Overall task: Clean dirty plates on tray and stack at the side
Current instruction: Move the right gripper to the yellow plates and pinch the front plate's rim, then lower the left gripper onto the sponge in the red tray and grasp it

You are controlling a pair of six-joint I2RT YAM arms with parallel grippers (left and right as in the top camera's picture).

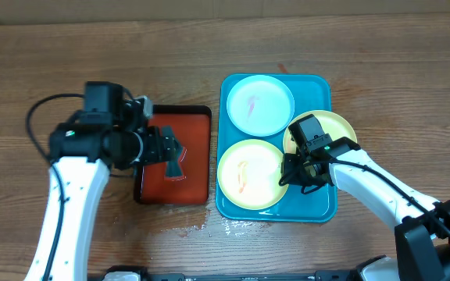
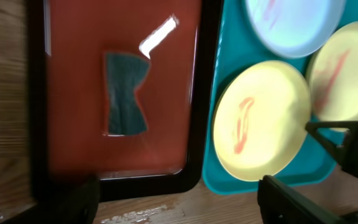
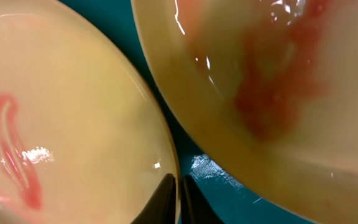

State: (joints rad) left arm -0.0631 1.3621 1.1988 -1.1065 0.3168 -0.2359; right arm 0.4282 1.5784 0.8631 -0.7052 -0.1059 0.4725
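Note:
The teal tray (image 1: 319, 84) holds three plates: a mint-rimmed plate (image 1: 259, 104) at the back, a yellow-green plate (image 1: 248, 173) at the front left and a second yellow-green plate (image 1: 342, 127) leaning over the right rim. All carry orange-pink smears. My right gripper (image 1: 291, 176) is shut on the right rim of the front plate (image 3: 73, 124); its fingers (image 3: 179, 199) pinch that rim, with the second plate (image 3: 278, 81) close beside. My left gripper (image 1: 170, 152) hovers open and empty (image 2: 179, 202) over the red tray (image 2: 73, 93).
A dark blue-grey cloth piece (image 2: 126, 93) lies on the black-rimmed red tray (image 1: 198, 183), left of the teal tray (image 2: 229, 37). Wet patches (image 1: 209, 228) mark the wooden table in front of the trays.

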